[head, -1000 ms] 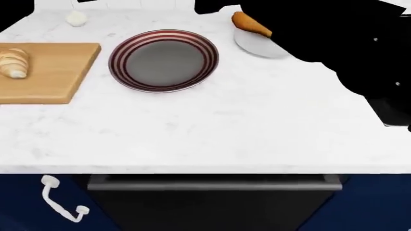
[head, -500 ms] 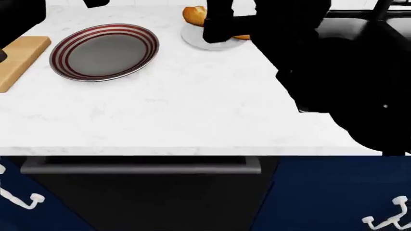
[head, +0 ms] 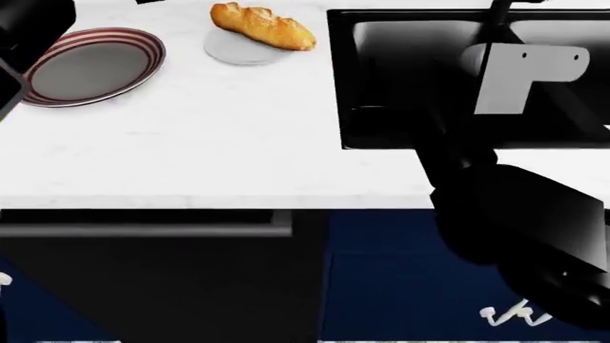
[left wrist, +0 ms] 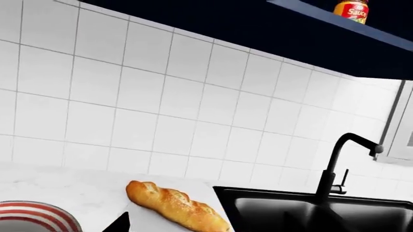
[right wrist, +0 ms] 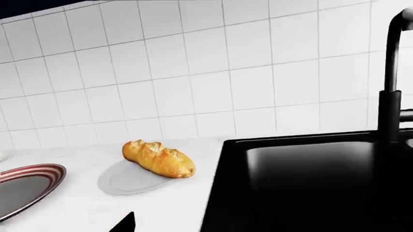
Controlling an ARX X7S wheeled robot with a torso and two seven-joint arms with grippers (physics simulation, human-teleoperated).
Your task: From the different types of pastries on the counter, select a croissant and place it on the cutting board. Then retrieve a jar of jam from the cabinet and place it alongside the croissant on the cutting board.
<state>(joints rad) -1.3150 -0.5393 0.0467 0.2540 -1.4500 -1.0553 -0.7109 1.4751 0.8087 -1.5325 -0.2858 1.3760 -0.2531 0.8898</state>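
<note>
A jar of sauce with a red label stands on a dark cabinet shelf high above the tiled wall in the left wrist view. On the counter a golden baguette lies across a small white plate. The croissant and the cutting board are out of view. One dark fingertip of my left gripper shows far to one side, with nothing between the jaws. My right gripper shows one fingertip the same way, facing the baguette.
A red-ringed round plate sits left of the baguette. A black sink with a black faucet fills the counter's right side, and my right arm reaches over it. Dark blue cabinet fronts run below the counter edge.
The head view has swung to the right. The cutting board with the croissant and the plate slid left, the board leaving view, and the sink has come into view.
</note>
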